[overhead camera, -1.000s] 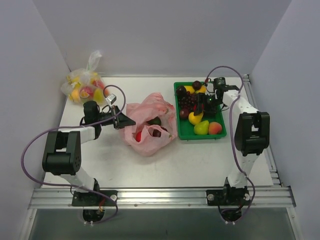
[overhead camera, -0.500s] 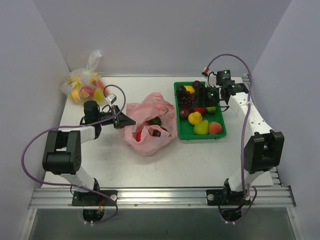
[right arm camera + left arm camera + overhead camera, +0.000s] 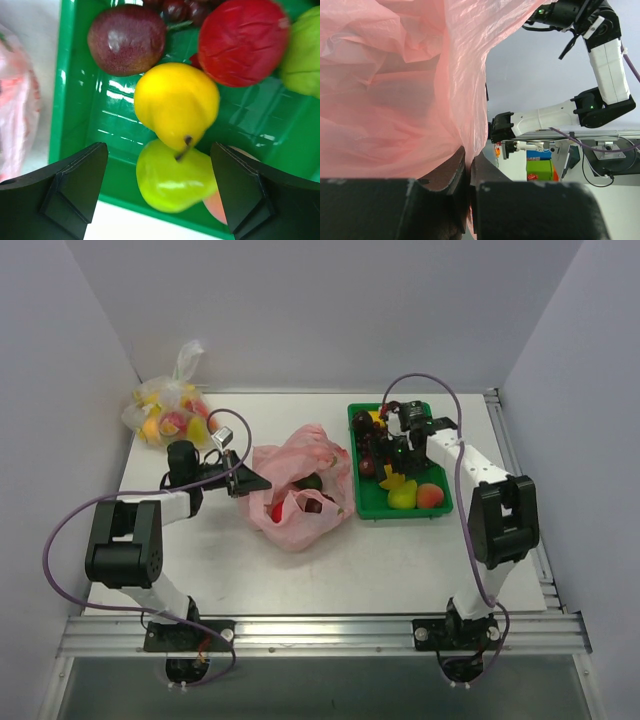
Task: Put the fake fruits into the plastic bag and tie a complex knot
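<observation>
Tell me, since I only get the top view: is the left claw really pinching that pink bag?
Observer: Yes. The left wrist view shows the left gripper shut on a fold of the bag.
Operator: And the right one, is it holding anything?
Observer: No. Its wrist view shows the right gripper open, fingers above a yellow pear without touching it.
Operator: What is next to that pear?
Observer: A green pear lies against its stem end, by the tray wall.
</observation>
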Action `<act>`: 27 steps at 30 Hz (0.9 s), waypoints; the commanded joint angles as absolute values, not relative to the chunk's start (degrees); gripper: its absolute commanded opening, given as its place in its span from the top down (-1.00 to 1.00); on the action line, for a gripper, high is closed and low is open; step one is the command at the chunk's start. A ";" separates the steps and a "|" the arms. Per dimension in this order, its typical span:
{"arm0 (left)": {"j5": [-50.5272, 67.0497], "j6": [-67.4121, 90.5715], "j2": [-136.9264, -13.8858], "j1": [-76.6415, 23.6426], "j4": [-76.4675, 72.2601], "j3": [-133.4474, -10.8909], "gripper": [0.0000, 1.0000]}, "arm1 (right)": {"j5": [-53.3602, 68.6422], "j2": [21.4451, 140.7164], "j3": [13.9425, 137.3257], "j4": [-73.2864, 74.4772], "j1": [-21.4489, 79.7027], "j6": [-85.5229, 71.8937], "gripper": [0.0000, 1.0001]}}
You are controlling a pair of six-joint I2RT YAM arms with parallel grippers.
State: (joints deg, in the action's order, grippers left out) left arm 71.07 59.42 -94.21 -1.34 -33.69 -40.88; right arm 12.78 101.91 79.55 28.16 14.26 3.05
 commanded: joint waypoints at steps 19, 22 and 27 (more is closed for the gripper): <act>72.68 58.36 -94.48 -1.05 -36.04 -42.80 0.78 | 8.61 103.74 76.46 21.26 15.47 2.20 -0.28; 72.95 58.45 -94.48 -1.05 -36.04 -42.80 0.78 | 11.42 98.03 76.90 22.67 14.85 3.86 -0.05; 72.95 58.62 -94.31 -1.05 -36.04 -43.24 0.78 | 19.93 91.24 76.99 23.91 15.99 4.83 0.17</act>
